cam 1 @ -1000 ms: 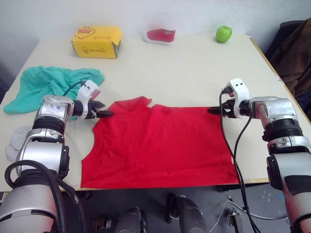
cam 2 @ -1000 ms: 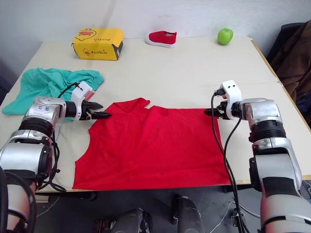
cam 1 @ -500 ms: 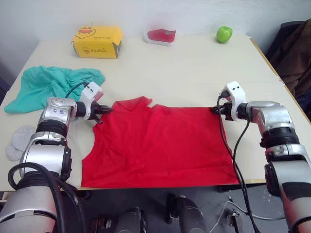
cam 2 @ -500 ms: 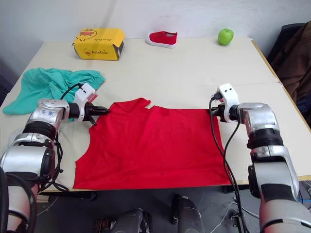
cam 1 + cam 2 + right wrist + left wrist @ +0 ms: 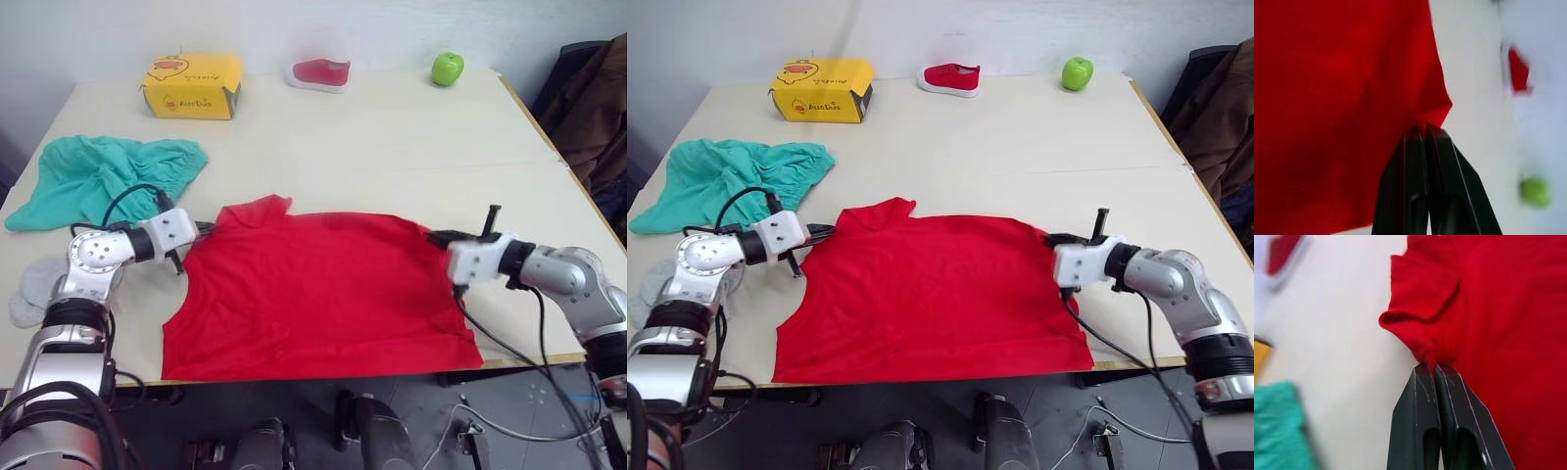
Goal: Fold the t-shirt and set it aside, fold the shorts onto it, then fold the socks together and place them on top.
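The red t-shirt [image 5: 313,289] lies spread flat on the near part of the table [image 5: 392,147]. My left gripper [image 5: 201,230] is shut on the shirt's far left corner, by the sleeve; in the left wrist view the cloth bunches at the closed tips [image 5: 1434,366]. At the far right corner my right gripper [image 5: 438,236] is shut on the shirt, with a red point of cloth pinched at its tips [image 5: 1422,128]. The teal shorts [image 5: 103,176] lie crumpled at the far left. The grey socks [image 5: 29,289] sit at the left edge, partly behind my left arm.
A yellow box [image 5: 193,85], a red-and-white shoe [image 5: 318,72] and a green apple [image 5: 447,69] stand along the table's far side. A brown jacket [image 5: 598,108] hangs off the right. The shirt's hem reaches the front edge.
Both grippers went from open to shut on the shirt's far corners. Both forearms have swung toward me, and the pinched corners are slightly bunched.
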You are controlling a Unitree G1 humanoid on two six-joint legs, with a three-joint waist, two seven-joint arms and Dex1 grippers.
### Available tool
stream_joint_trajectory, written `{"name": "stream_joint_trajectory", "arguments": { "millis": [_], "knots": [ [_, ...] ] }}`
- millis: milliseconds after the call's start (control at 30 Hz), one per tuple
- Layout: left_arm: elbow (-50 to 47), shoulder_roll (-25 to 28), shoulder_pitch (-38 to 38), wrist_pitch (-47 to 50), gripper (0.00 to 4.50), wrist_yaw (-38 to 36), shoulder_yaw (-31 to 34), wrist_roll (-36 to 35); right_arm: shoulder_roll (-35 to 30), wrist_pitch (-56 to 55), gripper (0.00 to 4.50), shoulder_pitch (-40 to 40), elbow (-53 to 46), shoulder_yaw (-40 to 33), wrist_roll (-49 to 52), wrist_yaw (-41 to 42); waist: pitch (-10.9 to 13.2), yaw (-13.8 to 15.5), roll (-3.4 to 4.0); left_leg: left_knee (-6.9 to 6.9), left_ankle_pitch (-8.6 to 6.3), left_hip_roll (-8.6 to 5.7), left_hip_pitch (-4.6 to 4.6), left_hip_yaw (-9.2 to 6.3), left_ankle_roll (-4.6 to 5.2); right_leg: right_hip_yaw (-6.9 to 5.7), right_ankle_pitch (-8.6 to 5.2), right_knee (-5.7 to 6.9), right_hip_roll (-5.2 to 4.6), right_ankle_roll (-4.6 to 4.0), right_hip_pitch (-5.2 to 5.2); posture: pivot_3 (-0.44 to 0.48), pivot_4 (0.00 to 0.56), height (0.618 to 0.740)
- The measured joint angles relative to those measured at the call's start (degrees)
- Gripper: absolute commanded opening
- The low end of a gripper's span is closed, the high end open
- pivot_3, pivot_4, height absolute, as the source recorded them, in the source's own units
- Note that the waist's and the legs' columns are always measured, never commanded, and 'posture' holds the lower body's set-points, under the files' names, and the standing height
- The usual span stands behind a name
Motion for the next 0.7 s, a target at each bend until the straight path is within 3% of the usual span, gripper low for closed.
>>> {"name": "stream_joint_trajectory", "arguments": {
  "millis": [200,400,533,700],
  "knots": [
    [0.4,5.9,1.9,-19.0,0.01,20.4,-4.6,17.6,-1.8,-14.1,0.00,0.4,6.0,3.5,-14.2,-10.7,0.0,0.1,0.00,-0.03,0.00,0.00,0.02,0.08,0.01,0.03,0.00,0.01,-0.02,0.00,0.00,0.000,0.150,0.740],
    [0.1,9.6,1.0,-21.6,0.01,43.9,-12.1,37.1,-2.8,-17.7,0.00,-0.8,8.2,5.1,-20.7,-17.1,0.0,0.3,-0.04,-0.07,0.00,0.00,0.07,0.08,0.03,0.03,0.00,0.00,-0.04,0.00,0.06,0.000,0.150,0.740],
    [1.6,10.2,-1.4,-20.7,0.01,52.6,-16.4,42.7,-2.8,-17.6,0.00,-1.9,10.2,6.3,-21.7,-18.9,-0.1,0.3,-0.22,-0.09,0.01,0.00,0.22,0.09,0.05,0.04,0.00,-0.01,-0.06,0.00,0.24,0.000,0.150,0.740],
    [6.1,10.2,-5.1,-18.9,0.01,56.8,-19.5,43.4,-4.0,-17.1,0.00,-3.2,12.2,7.1,-23.7,-21.5,-0.1,0.4,-0.25,-0.10,0.01,0.01,0.25,0.12,0.05,0.04,0.00,-0.01,-0.07,0.01,0.24,0.000,0.150,0.740]
  ]
}}
